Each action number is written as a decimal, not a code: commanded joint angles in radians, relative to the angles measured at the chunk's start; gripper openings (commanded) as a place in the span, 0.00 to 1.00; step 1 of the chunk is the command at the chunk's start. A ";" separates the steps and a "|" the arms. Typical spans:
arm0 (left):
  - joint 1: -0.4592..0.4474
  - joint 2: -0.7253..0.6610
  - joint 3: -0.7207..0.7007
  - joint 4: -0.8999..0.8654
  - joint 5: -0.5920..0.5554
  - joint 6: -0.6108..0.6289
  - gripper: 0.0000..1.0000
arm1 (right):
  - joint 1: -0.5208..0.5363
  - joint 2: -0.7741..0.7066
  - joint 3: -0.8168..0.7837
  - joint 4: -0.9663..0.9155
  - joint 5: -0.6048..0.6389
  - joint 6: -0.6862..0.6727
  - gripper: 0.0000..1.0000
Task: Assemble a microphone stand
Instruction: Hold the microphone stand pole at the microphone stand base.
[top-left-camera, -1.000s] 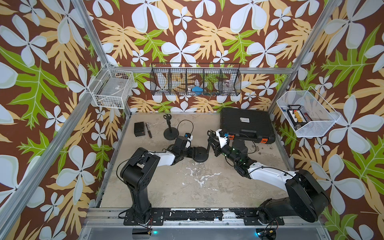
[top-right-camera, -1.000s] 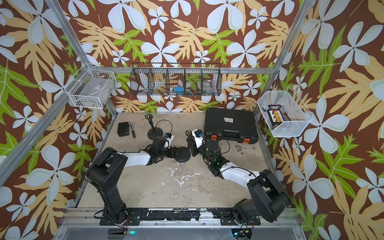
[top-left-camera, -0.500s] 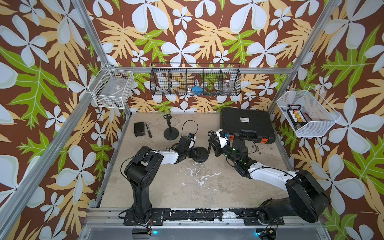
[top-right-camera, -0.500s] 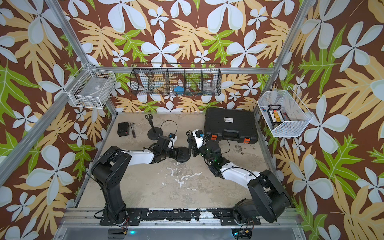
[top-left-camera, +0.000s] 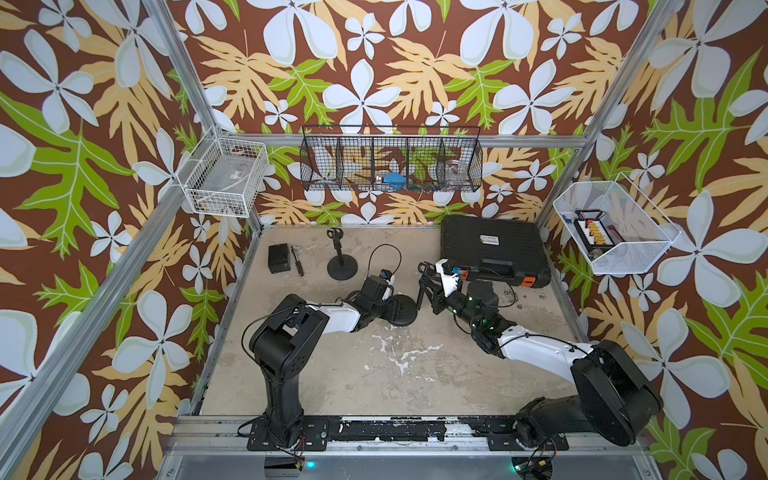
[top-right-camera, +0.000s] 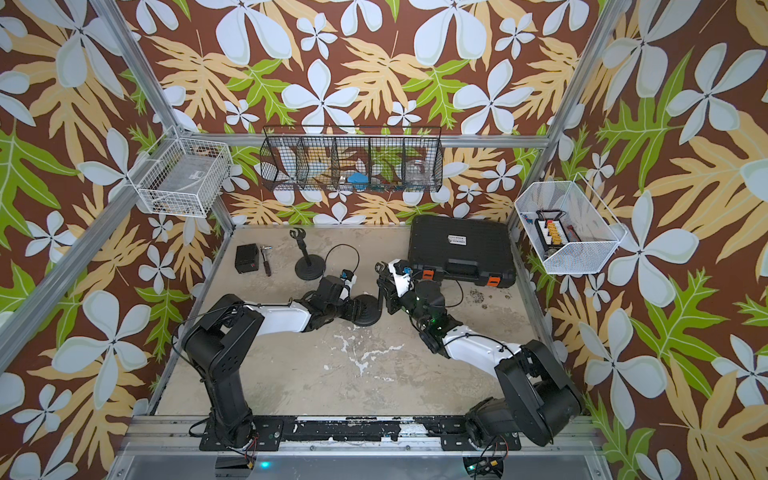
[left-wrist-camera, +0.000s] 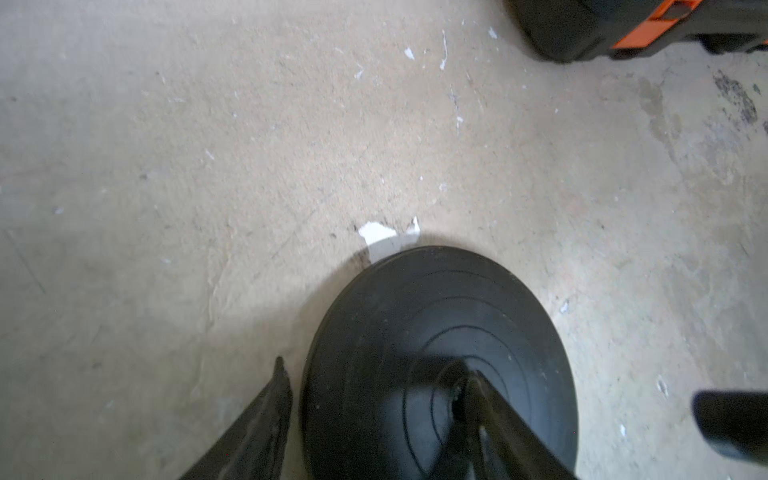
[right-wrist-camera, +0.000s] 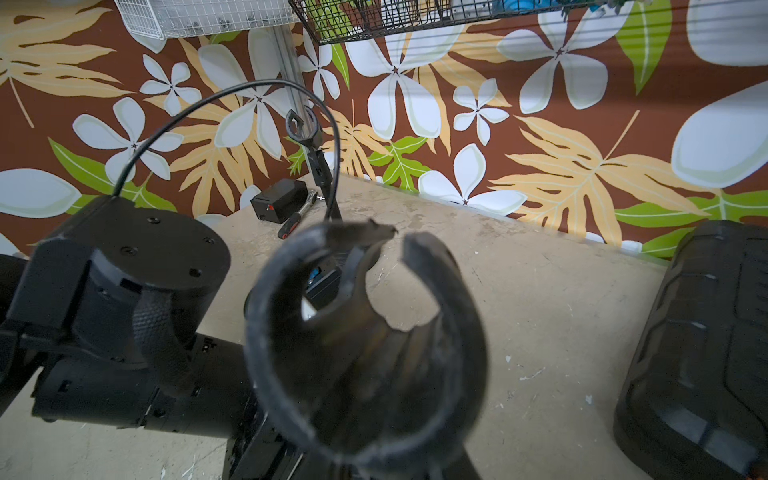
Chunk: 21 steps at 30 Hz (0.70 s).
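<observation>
A round black base (top-left-camera: 404, 311) (top-right-camera: 366, 312) lies flat in the middle of the table. My left gripper (top-left-camera: 388, 308) (left-wrist-camera: 376, 370) is open at it. One of its fingers (left-wrist-camera: 270, 407) stands just outside the base's (left-wrist-camera: 436, 299) rim, and the other reaches over the centre. My right gripper (top-left-camera: 434, 291) (top-right-camera: 390, 293) is shut on a thin black pole (top-left-camera: 420, 293) that it holds upright just right of the base. The pole's C-shaped clip (right-wrist-camera: 365, 332) fills the right wrist view and hides the jaws there.
An assembled stand (top-left-camera: 341, 261) (right-wrist-camera: 309, 141) is at the back. A small black box (top-left-camera: 278, 257) and a screwdriver (top-left-camera: 298, 266) lie to its left. A black case (top-left-camera: 494, 249) with orange latches lies at the back right. Wire baskets (top-left-camera: 390, 164) hang on the walls.
My left gripper has slid a little to the right, further onto the base. The base, the pole and the right arm have stayed where they were.
</observation>
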 joint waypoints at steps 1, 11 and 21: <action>-0.021 -0.051 -0.054 -0.065 0.003 -0.013 0.67 | 0.001 0.008 -0.002 0.072 -0.016 0.016 0.01; -0.032 -0.160 -0.070 -0.036 0.040 -0.022 0.72 | 0.024 0.004 -0.014 0.084 -0.055 -0.019 0.01; -0.031 -0.427 -0.272 0.097 0.052 -0.096 0.73 | 0.067 0.012 -0.049 0.154 -0.075 -0.048 0.02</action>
